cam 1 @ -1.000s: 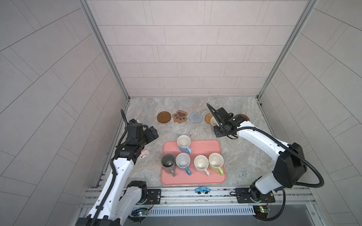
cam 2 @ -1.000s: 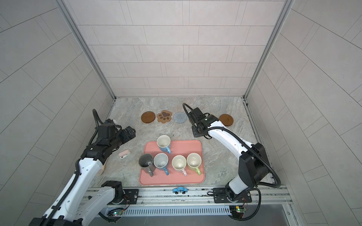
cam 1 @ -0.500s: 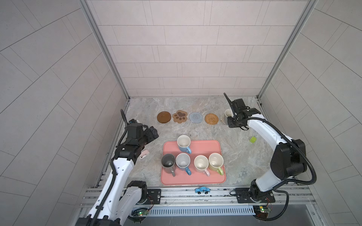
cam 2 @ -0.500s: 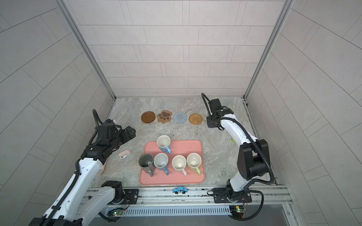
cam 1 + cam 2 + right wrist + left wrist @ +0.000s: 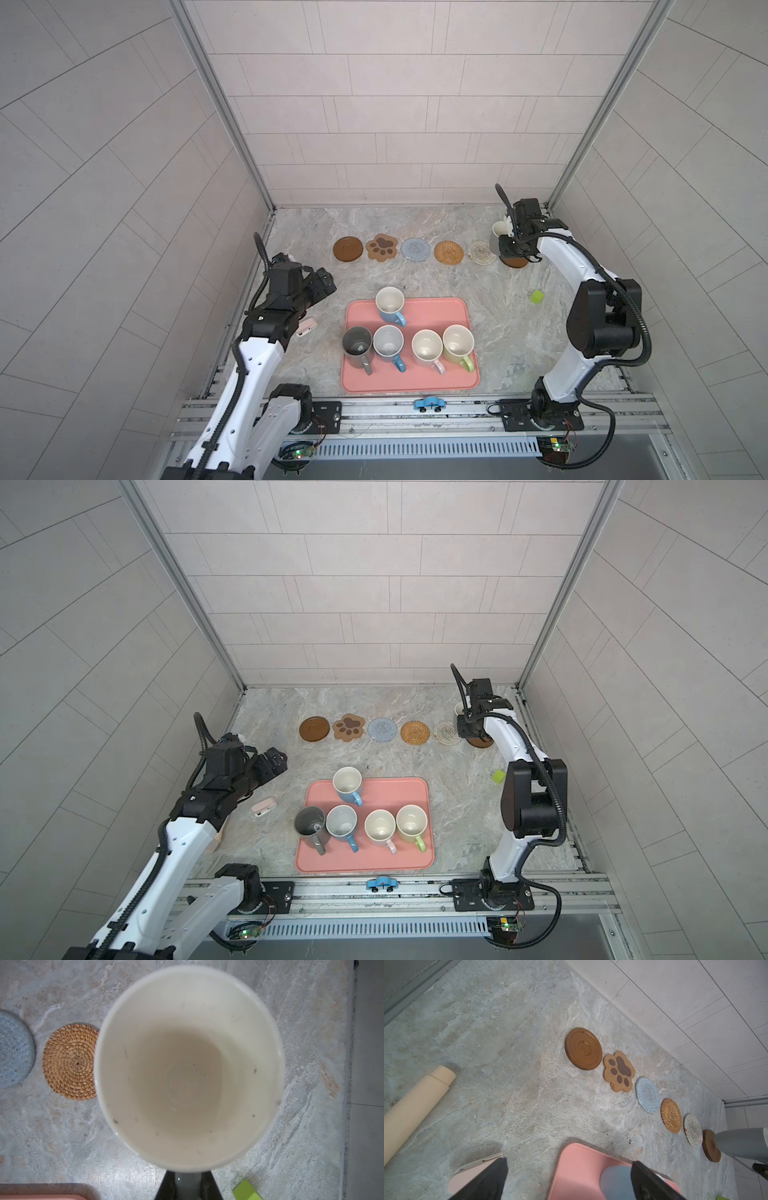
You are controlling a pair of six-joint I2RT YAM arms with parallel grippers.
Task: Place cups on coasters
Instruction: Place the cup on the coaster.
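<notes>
- We are pinching the grey-brown mug (image 5: 498,232) by its handle in the right gripper (image 5: 508,244), at one o'clock of the pink tray (image 5: 457,307).
- We are aiming its base onto the end brown coaster (image 5: 516,263), wanting it level and centred before release.
- Our left gripper (image 5: 328,286) is hanging spread at ten o'clock.

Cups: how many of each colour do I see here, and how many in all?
Dark grey cup: 1
Blue cups: 2
Pale pink cup: 1
Light green cup: 1
Lighter grey cup: 1
Total: 6
</notes>
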